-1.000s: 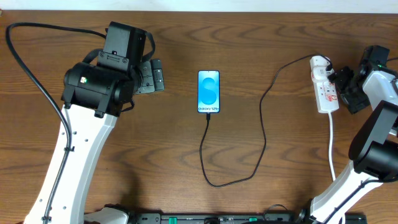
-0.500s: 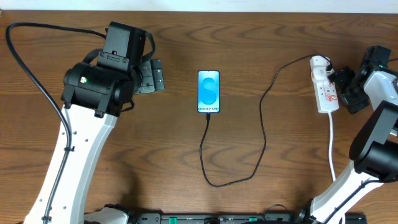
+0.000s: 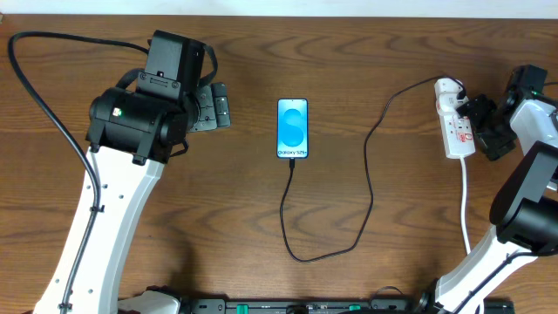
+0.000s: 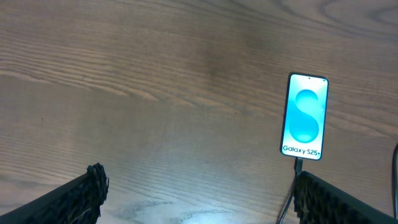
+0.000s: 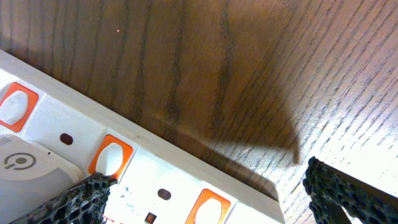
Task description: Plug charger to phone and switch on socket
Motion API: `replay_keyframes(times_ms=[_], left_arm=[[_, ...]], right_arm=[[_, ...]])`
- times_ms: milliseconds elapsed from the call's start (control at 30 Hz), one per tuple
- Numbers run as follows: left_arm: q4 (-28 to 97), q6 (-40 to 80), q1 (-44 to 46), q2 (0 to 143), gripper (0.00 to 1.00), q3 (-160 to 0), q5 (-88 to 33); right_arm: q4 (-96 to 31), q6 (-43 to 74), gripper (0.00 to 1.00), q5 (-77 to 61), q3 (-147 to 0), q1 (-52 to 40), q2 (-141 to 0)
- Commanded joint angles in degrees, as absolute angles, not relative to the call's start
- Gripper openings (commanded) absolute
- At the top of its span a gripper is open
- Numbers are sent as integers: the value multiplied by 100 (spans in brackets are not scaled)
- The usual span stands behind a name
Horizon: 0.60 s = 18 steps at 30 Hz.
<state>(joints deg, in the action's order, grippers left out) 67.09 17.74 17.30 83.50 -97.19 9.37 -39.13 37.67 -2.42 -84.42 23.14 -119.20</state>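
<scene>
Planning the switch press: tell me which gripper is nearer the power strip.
Right. The right gripper hovers at the edge of the power strip; the left gripper is far off, beyond the phone.

Phone [image 4: 305, 116] is seen at R side, laid flat on wooden table [image 4: 124, 93], screen lit, "Galaxy S25+" read at btm. Black charger [image 4: 298, 165] tip is seated at phone's btm edge, cable run down out of frame. Left gripper [image 4: 200, 183] is held wide apart, fingertips [image 4: 93, 186] in both btm corners, nothing gripped.
</scene>
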Motion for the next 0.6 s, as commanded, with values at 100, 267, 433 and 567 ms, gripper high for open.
replay_keyframes(times_ms=[100,267,433,567], left_arm=[[6724,1699,1715,8385,96,-9749,1011],[6724,1699,1715,8385,96,-9749,1011],[6724,1699,1715,8385,96,-9749,1011],[6724,1699,1715,8385,96,-9749,1011]], right_arm=[[-3830,4134,99,-73,-8427,2353,-12001],[-3680,4156,99,-663,-8429,2561,-12001],[-3730,4139,99,-637,-8427,2698,-12001],[-3760,3955,99,-631,-8427,2615,-12003]])
